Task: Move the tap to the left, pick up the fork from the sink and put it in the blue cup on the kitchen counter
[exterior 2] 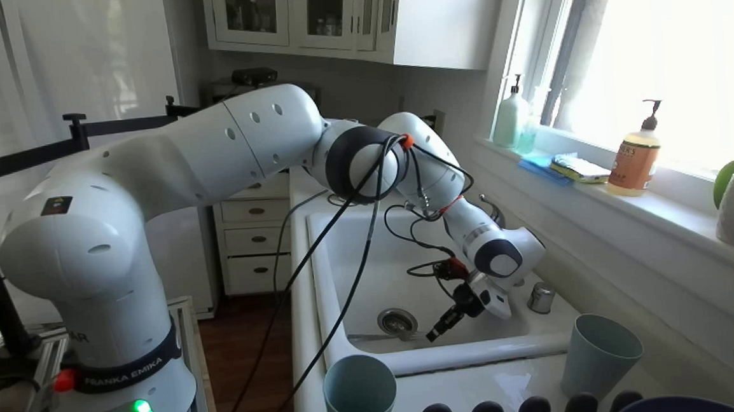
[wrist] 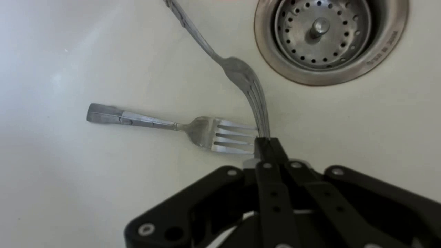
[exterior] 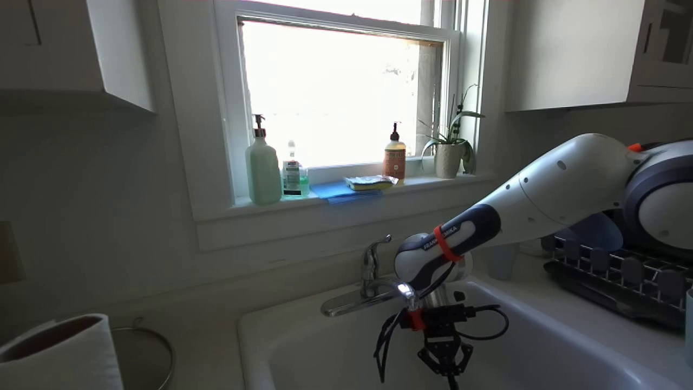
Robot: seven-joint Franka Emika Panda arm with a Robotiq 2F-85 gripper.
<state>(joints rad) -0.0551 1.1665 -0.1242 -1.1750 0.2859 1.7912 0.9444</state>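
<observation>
The Robotiq gripper [wrist: 267, 140] clamps one fork [wrist: 236, 70] by its tines in the sink [exterior 2: 472, 354], where a second fork [wrist: 200, 132] lies

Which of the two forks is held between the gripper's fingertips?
The gripper holds the upper fork in the wrist view by its tines; this fork's handle runs off the top edge. The lower fork shows its whole handle.

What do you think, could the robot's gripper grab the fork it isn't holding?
Probably not as things stand. The gripper looks shut on the other fork, so it would likely have to let go first. The loose fork lies close, though, mostly uncovered.
</observation>
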